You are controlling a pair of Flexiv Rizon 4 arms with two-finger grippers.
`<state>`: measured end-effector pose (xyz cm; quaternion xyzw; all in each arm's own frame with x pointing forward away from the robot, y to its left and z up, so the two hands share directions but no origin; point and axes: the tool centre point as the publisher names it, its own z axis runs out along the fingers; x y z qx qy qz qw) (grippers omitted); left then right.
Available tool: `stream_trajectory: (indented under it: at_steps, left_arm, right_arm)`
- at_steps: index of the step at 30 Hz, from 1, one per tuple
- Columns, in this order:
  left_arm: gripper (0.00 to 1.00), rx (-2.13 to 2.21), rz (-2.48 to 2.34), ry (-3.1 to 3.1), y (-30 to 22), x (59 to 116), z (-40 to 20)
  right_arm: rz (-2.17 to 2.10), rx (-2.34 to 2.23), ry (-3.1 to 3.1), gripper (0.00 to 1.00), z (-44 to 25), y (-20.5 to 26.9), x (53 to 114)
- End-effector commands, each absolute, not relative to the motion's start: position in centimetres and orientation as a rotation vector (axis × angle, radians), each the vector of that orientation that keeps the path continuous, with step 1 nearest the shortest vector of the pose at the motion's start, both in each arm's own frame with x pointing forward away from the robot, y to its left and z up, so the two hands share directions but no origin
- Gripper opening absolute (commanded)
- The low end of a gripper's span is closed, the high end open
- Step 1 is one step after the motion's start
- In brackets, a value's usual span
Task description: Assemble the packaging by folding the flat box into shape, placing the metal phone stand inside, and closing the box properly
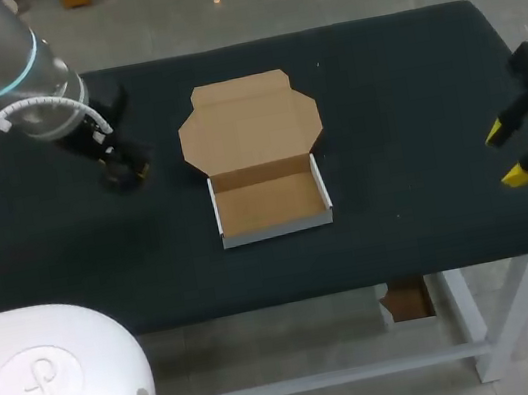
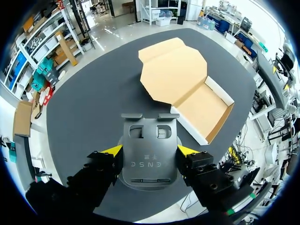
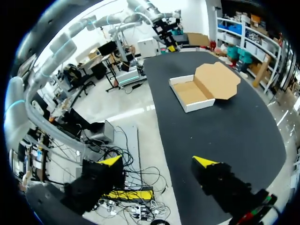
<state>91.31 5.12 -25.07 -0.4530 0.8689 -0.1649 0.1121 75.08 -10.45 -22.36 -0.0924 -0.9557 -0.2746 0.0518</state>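
Where the dark table [image 1: 407, 82] spreads, open box [image 1: 270, 202] mid-surface, stand [image 2: 150, 154] seemingly gripped

Dark table [image 1: 407, 82], cardboard box [image 1: 270, 202] with lid open near its middle, phone stand [image 2: 150, 154] nearby

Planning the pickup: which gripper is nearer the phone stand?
Left. The left gripper clasps the phone stand; the right gripper hangs beyond the box, at the table's right edge.
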Motion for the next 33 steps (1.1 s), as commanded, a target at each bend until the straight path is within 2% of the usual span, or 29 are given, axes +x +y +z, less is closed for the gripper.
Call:
stream_trajectory:
  at_steps: [1, 12, 24, 33]
  left_arm:
    - [0.0, -1.323, -0.462, 2.551, 4.4, 90.9, -25.0]
    - [0.0, -1.304, -0.452, 2.581, 3.5, 90.1, -25.3]
    - [0.0, -1.285, -0.442, 2.606, 3.0, 89.6, -25.4]
    - [0.0, -1.278, -0.43, 2.627, 2.4, 89.8, -26.0]
  right_arm:
    - [-0.712, -0.237, -2.935, 1.0, -23.2, -9.5, 75.8]
    - [-0.705, -0.45, -3.042, 1.0, -23.9, -9.5, 76.7]
    - [-0.75, -0.475, -3.084, 1.0, -24.2, -9.5, 78.5]
    - [-0.82, -0.429, -3.054, 1.0, -26.2, -7.4, 80.7]
